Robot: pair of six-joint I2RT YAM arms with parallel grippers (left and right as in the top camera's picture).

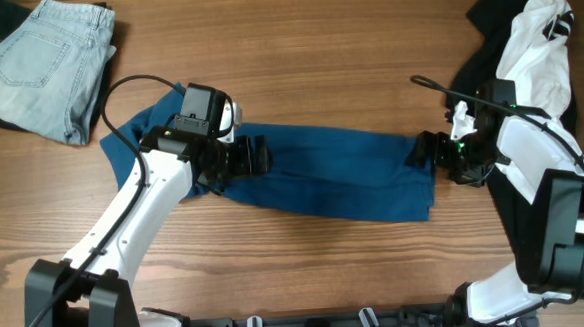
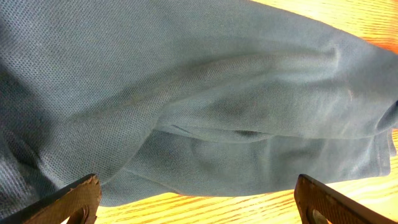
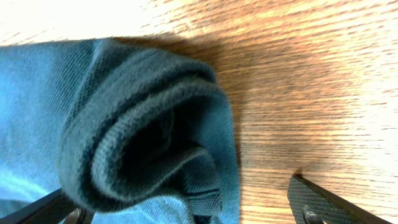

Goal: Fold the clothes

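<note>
Shirt (image 1: 323,172): lies as a long teal band across the middle of the overhead frame, flat on the bench (image 1: 316,42). Its left end is bunched under my left arm and its right end is squared off.

Left claw (image 1: 259,155): spread wide, holding nothing. It sits raised over the band left of centre. In the left wrist view, bare wood shows between my two fingers (image 2: 74,199), with wrinkled fabric above it.

Right claw (image 1: 417,152): also spread wide, nothing pinched. It sits at the band's right end. In the right wrist view, a thick rolled edge of the shirt (image 3: 143,130) bulges at lower left, with bare wood on its right.

Jeans (image 1: 41,61) at upper left and white garment (image 1: 536,41) at upper right are both close to the shirt.

Step, as I judge it: the lengthwise fold looks done, and I am set up for the crosswise fold.

Next move calls for dropping each claw onto the fabric and pinching all layers together, not just the top one. At the right end the roll is thick, so I should bite deep. Then carry one end over the other and keep the edges aligned.
</note>
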